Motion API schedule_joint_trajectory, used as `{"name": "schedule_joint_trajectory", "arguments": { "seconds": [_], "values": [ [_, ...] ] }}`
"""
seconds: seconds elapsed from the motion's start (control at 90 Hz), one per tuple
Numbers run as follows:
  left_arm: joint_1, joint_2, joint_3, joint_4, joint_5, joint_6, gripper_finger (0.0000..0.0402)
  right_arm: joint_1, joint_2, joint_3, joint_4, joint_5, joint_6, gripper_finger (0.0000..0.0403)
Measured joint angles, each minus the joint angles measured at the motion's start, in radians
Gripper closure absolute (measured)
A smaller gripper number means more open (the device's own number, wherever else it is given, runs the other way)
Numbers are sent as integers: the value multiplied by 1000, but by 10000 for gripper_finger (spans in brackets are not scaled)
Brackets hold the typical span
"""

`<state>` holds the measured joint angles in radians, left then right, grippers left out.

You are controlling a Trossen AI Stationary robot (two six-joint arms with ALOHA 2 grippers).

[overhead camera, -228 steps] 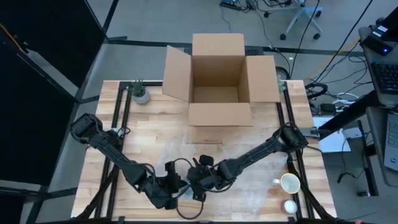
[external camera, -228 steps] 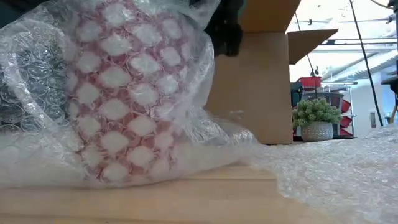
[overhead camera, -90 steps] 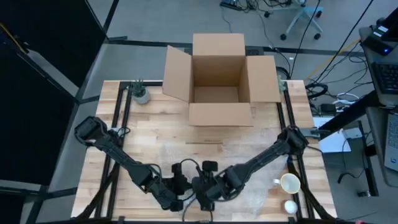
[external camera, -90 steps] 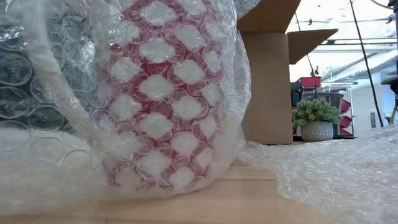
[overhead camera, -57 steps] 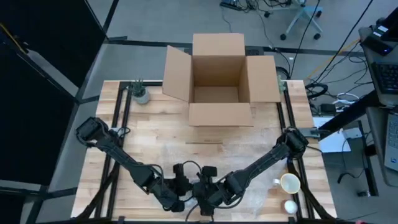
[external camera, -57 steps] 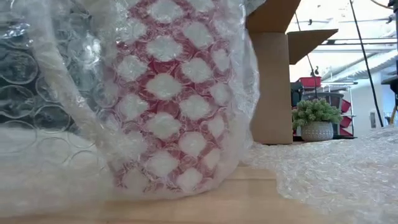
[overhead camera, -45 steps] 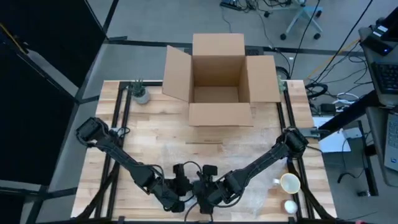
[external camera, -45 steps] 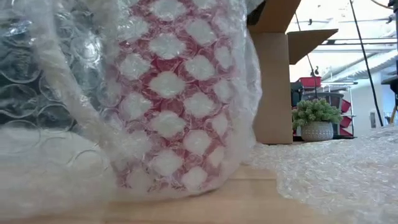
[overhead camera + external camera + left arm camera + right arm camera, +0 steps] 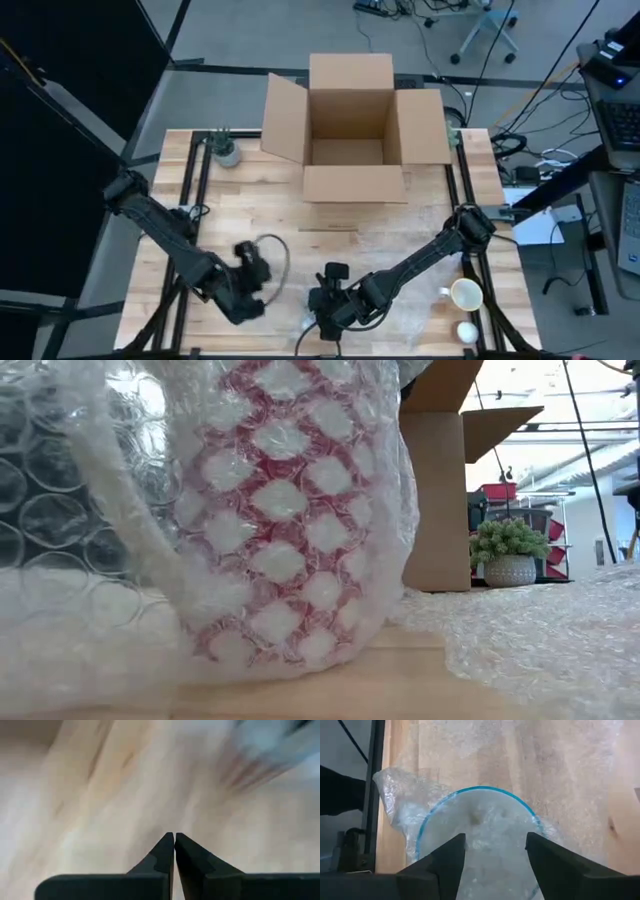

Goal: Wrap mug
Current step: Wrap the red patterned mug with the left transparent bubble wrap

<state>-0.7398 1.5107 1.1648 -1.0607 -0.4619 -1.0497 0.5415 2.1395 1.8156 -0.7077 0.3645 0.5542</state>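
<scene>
The left gripper (image 9: pixel 252 283) has pulled away from the bundle, fingers pressed together on nothing. At the tabletop's (image 9: pixel 270 205) near edge, the right gripper (image 9: pixel 325 318) straddles the bubble-wrapped red-and-white mug (image 9: pixel 285 520), fingers spread. Farther back stands the open cardboard box (image 9: pixel 350 125).

One cardboard box (image 9: pixel 350 125) stands open on the table (image 9: pixel 250 215), with four flaps. One small potted plant (image 9: pixel 227 151) sits at a far corner. Two mugs show: one red mug (image 9: pixel 285 520) inside the bubble wrap (image 9: pixel 90 560), and one white mug (image 9: pixel 465 295) unwrapped at the right edge. There is one sheet of bubble wrap. Two arms reach over the table, so two grippers: the left gripper (image 9: pixel 174 840) and the right gripper (image 9: pixel 495 847)
</scene>
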Motion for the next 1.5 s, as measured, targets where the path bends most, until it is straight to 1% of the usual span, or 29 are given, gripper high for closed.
{"name": "schedule_joint_trajectory", "arguments": {
  "seconds": [0.089,0.178,0.267,0.422,0.478,0.589,0.689,0.756,0.844,0.922,1.044,1.167,1.3,1.5],
  "values": [
    [-5,-3,-27,-85,49,-113,385,-5,0,0,1,0,-9,206],
    [-13,-3,-73,-72,80,-177,361,-6,0,0,1,0,-17,206],
    [-14,-3,-115,-53,106,-214,325,-5,0,0,-2,0,-24,206],
    [-18,-3,-176,-15,115,-297,251,-3,0,0,-13,0,-24,206],
    [-32,-3,-197,24,119,-326,226,-3,0,0,-19,0,-24,206],
    [-69,-8,-254,163,125,-365,187,-3,0,0,-22,0,-24,206],
    [-111,-8,-313,282,126,-424,166,-3,0,0,-22,0,-24,206],
    [-138,-8,-355,328,123,-487,158,-3,0,0,-22,0,-25,206],
    [-170,-8,-413,388,111,-582,155,-3,0,0,-22,0,-25,206],
    [-192,-8,-473,505,66,-647,155,-3,0,0,-22,0,-25,206],
    [-207,-8,-557,757,-49,-638,155,-3,0,0,-21,0,-25,206],
    [-202,-8,-605,929,-151,-586,163,-5,0,0,-16,1,-25,206],
    [-174,-8,-610,955,-191,-534,196,-5,0,0,-15,0,-24,206],
    [-163,-8,-608,1056,-195,-428,278,-5,-1,0,-14,1,-25,206]
  ]
}}
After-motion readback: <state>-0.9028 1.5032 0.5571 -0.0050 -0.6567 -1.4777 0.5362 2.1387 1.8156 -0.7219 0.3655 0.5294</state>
